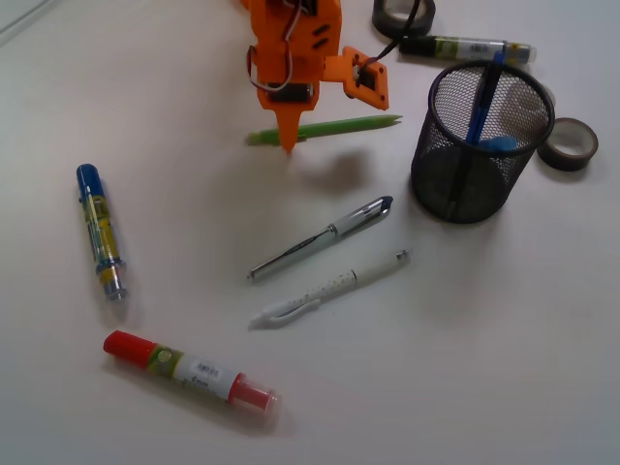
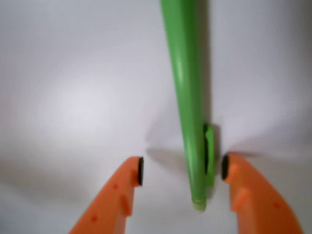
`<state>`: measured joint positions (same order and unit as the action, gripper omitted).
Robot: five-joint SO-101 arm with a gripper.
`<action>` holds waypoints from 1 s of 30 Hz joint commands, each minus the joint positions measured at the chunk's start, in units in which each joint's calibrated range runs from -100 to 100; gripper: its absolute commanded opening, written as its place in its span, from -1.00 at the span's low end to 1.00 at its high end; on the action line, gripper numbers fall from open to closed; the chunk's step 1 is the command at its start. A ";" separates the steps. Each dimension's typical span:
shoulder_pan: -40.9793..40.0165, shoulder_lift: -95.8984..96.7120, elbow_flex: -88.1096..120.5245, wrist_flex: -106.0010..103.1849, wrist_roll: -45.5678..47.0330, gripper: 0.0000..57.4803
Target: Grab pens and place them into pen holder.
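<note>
The bright green pen (image 1: 339,127) lies flat on the white table, its clip end under my orange gripper (image 1: 288,143). In the wrist view the green pen (image 2: 187,97) runs between my open gripper (image 2: 181,169), nearer the right finger, touching neither pad. The black mesh pen holder (image 1: 480,145) stands at the right with a dark blue pen (image 1: 480,108) and a light blue pen (image 1: 502,144) inside. A silver-and-black pen (image 1: 322,237) and a white dotted pen (image 1: 329,287) lie on the table in the middle.
A thick blue-capped yellow marker (image 1: 101,232) lies at the left and a red-capped marker (image 1: 189,368) at the front left. Dark tape rolls sit at the back (image 1: 403,15) and right (image 1: 569,143). Another marker (image 1: 467,47) lies behind the holder.
</note>
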<state>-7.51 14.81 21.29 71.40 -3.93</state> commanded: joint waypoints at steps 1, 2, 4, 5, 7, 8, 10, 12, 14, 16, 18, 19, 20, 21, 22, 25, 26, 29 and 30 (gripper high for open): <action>0.00 3.25 -2.18 2.00 0.78 -0.75; 0.00 3.59 -2.54 2.35 0.93 -0.83; 0.07 3.93 -2.82 2.35 0.93 -0.94; 0.07 3.93 -2.82 2.35 0.93 -0.94; 0.07 3.93 -2.82 2.35 0.98 -0.95; 0.15 3.93 -2.82 2.26 0.98 -0.95; 0.15 3.85 -2.91 2.17 0.98 -0.96; 0.15 3.51 -2.91 1.91 0.78 -0.99; 0.15 1.89 -2.91 1.12 0.59 -0.99; 0.15 -0.74 -2.45 -1.50 -0.29 -0.99; 0.15 -4.40 -2.36 -2.11 -1.12 -0.99; 0.52 -6.44 -2.36 -2.20 -1.81 -0.99; 1.34 -8.65 -2.36 -2.20 -2.69 -0.99; 1.94 -10.94 -2.36 -2.20 -3.57 -0.99; 2.46 -13.41 -2.27 -2.11 -4.49 -0.99; 3.51 -20.89 -2.27 -1.06 -7.47 -0.99; 3.88 -23.35 -2.27 -0.28 -8.69 -0.99; 4.71 -30.66 -2.27 3.22 -12.84 -0.99; 4.71 -33.13 -2.36 4.80 -14.55 -0.99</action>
<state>-3.29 -10.19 19.77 73.48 -14.58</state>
